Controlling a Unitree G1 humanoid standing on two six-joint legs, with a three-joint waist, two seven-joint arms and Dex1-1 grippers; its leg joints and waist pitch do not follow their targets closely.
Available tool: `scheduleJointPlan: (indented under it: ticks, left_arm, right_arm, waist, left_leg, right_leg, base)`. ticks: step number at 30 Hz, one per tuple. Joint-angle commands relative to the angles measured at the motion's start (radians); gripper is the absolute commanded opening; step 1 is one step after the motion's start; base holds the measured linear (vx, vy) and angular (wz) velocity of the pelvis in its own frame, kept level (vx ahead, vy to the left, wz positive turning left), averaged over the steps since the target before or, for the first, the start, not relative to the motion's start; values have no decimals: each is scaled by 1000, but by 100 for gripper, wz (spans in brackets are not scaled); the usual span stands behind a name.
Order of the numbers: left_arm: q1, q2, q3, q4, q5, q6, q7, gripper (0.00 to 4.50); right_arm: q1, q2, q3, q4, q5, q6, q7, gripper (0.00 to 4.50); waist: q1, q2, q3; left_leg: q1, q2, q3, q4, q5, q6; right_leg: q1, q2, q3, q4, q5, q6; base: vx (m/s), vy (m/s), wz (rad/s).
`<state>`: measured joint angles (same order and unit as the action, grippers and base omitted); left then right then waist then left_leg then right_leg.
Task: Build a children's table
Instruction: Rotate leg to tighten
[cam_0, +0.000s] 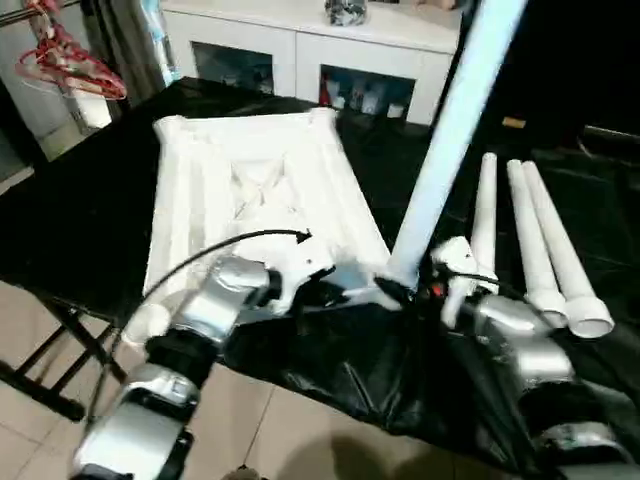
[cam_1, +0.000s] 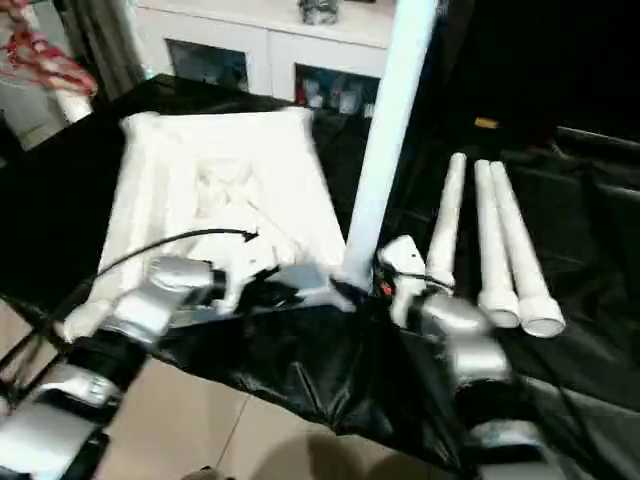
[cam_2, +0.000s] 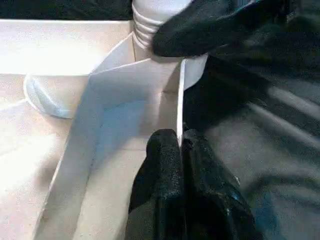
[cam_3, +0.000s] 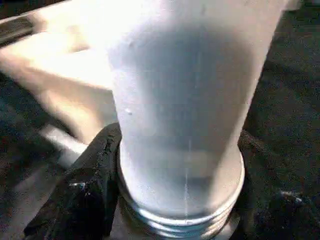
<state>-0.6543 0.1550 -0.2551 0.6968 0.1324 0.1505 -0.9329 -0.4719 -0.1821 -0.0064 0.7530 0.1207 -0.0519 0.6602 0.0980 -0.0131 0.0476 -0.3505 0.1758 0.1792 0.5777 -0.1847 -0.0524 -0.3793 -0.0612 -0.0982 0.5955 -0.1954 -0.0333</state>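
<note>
The white table top (cam_0: 250, 190) lies upside down on a black-covered work table, ribbed underside up. One white leg (cam_0: 450, 130) stands tilted at its near right corner, its threaded end (cam_2: 150, 20) at the corner socket. My right gripper (cam_0: 410, 290) is shut on the base of this leg (cam_3: 185, 100), one black finger (cam_3: 85, 195) pressed against its side. My left gripper (cam_2: 180, 150) is shut on the thin rim wall (cam_2: 181, 100) of the top, just beside that corner. Three more legs (cam_0: 540, 240) lie side by side to the right.
The black sheet (cam_0: 340, 370) hangs over the work table's near edge, with tiled floor below. A white glass-door cabinet (cam_0: 300, 50) stands behind the table. Red hangers (cam_0: 65, 60) hang at the far left. The work table's dark folding frame (cam_0: 50, 370) shows at lower left.
</note>
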Motion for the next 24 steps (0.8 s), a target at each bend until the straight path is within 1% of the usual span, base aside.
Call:
scheduleJointPlan:
  ticks: [1,2,3,4,5,6,7,8,9,10,11,12,13,14,15,16,17,18,19,20,21,22,23,24]
  left_arm:
    - [-34,-73,-10,0,-14,1,71,0]
    - [-39,-91,-9,4,-13,13,94,0]
    - [-47,-109,-20,11,-5,15,111,0]
    - [-52,-120,-27,15,-3,12,112,0]
    - [-55,-126,-29,18,-3,8,112,0]
    - [-58,-126,-31,19,-1,0,113,0]
    - [-59,-125,-32,20,1,-6,115,0]
    - [-61,-118,-38,22,7,-12,100,0]
    - [-63,-111,-44,25,13,-22,87,0]
    - [-63,-108,-43,24,10,-25,74,0]
    - [-62,-107,-42,23,8,-25,69,0]
    - [-62,-106,-41,21,4,-24,61,0]
    - [-61,-100,-39,20,-4,-29,42,0]
    - [-60,-94,-38,18,-12,-33,24,0]
    - [-57,-86,-36,16,-21,-41,0,0]
    - [-55,-83,-34,13,-27,-40,-10,0]
    - [-44,-72,-29,0,-48,-38,-51,0]
    - [-36,-62,-29,-12,-59,-41,-77,0]
    - [-32,-57,-29,-18,-65,-41,-91,0]
    - [-26,-47,-31,-27,-71,-43,-112,0]
    - [-23,-41,-32,-32,-75,-44,-125,0]
    - [-15,-20,-40,-42,-75,-56,-161,0]
    - [-13,-15,-42,-44,-75,-59,-169,0]
    - [-12,5,-43,-43,-75,-64,-203,0]
  right_arm:
    - [11,60,55,73,-56,36,-73,270]
    - [-4,81,46,88,-61,42,-131,270]
    - [-21,106,45,94,-72,38,-177,270]
    - [-30,119,41,93,-72,27,-192,270]
    - [-34,128,36,92,-66,19,-195,270]
    - [-35,129,34,89,-65,16,-196,326]
    - [-36,128,33,87,-65,15,-197,340]
    - [-35,120,41,82,-72,7,-184,342]
    - [-37,112,47,85,-76,-2,-172,350]
    - [-40,104,49,86,-76,-1,-162,350]
    - [-40,101,50,85,-76,-1,-157,367]
    - [-41,95,52,83,-77,-2,-149,380]
    - [-43,73,56,76,-79,-6,-123,380]
    - [-43,55,59,68,-78,-9,-95,380]
    - [-42,34,61,59,-69,-14,-48,380]
    - [-39,25,61,52,-65,-15,-26,380]
    - [-26,-1,63,29,-47,-15,47,380]
    - [-15,-17,67,12,-35,-16,98,380]
    - [-9,-24,69,4,-29,-18,125,380]
    - [0,-35,72,-10,-19,-16,169,380]
    - [5,-42,74,-18,-14,-14,195,380]
    - [17,-62,83,-37,0,-9,264,380]
    - [19,-66,86,-41,3,-8,279,380]
    - [23,-88,99,-54,16,3,346,380]
  waist:
    - [-3,-9,-42]
    - [-7,-5,-43]
    - [-6,3,-43]
    - [-11,-2,-42]
    - [-8,6,-44]
    - [-8,4,-45]
    - [-8,2,-46]
    - [-7,2,-47]
    - [-7,9,-48]
    - [-8,9,-49]
    - [-7,8,-50]
    - [-7,8,-49]
    - [-7,11,-50]
    - [-7,10,-51]
    - [-4,7,-54]
    - [-2,8,-54]
    - [-1,3,-56]
    - [2,2,-58]
    - [4,1,-59]
    - [7,4,-60]
    - [8,3,-60]
    - [10,4,-62]
    - [10,3,-62]
    - [13,4,-61]
  left_leg:
    - [9,67,-31,-75,-256,26]
    - [12,65,-31,-75,-277,23]
    - [13,64,-32,-74,-283,24]
    - [11,64,-32,-75,-287,25]
    - [10,64,-34,-75,-287,24]
    - [9,65,-33,-76,-285,29]
    - [7,65,-33,-76,-281,30]
    - [7,67,-32,-77,-272,35]
    - [6,67,-31,-76,-270,35]
    - [5,67,-31,-76,-262,37]
    - [3,67,-29,-74,-250,44]
    - [3,66,-28,-73,-243,47]
    - [3,66,-28,-72,-233,52]
    - [4,65,-26,-70,-231,55]
    - [2,64,-23,-66,-205,71]
    - [1,64,-22,-65,-192,78]
    - [-1,65,-22,-63,-166,91]
    - [-4,65,-22,-61,-151,99]
    - [-5,65,-21,-60,-135,109]
    - [-8,68,-22,-58,-111,124]
    - [-12,68,-22,-58,-101,135]
    - [-9,71,-22,-57,-99,144]
    - [-10,70,-21,-55,-94,147]
    - [-9,70,-20,-54,-98,154]
  right_leg:
    - [31,-117,62,-105,-474,-132]
    - [28,-118,65,-113,-503,-116]
    - [28,-118,64,-114,-505,-115]
    - [26,-115,64,-116,-504,-110]
    - [29,-117,64,-114,-497,-109]
    - [29,-116,65,-114,-475,-110]
    - [30,-115,66,-112,-460,-113]
    - [31,-115,67,-108,-431,-123]
    - [30,-113,68,-106,-402,-132]
    - [34,-113,68,-101,-364,-145]
    - [36,-113,69,-97,-335,-157]
    - [36,-113,69,-96,-325,-161]
    - [38,-111,69,-94,-310,-169]
    - [37,-111,69,-95,-302,-173]
    - [41,-111,70,-89,-264,-183]
    - [41,-112,70,-88,-249,-187]
    - [44,-111,69,-82,-216,-196]
    - [48,-111,68,-78,-194,-199]
    - [49,-111,69,-74,-168,-204]
    - [48,-111,69,-67,-116,-214]
    - [52,-108,66,-62,-85,-220]
    - [50,-109,64,-60,-70,-227]
    - [51,-108,64,-59,-62,-229]
    - [50,-107,63,-61,-66,-231]
  base:
    - [0,0,0]
    - [0,0,0]
    - [0,0,0]
    - [0,0,0]
    - [0,0,0]
    - [0,0,0]
    - [0,0,0]
    - [0,0,0]
    - [0,0,0]
    - [0,0,0]
    - [0,0,0]
    - [0,0,0]
    - [0,0,0]
    - [0,0,0]
    - [0,0,0]
    - [0,0,0]
    - [0,0,0]
    - [0,0,0]
    - [0,0,0]
    - [0,0,0]
    - [0,0,0]
    - [0,0,0]
    - [0,0,0]
    - [0,0,0]
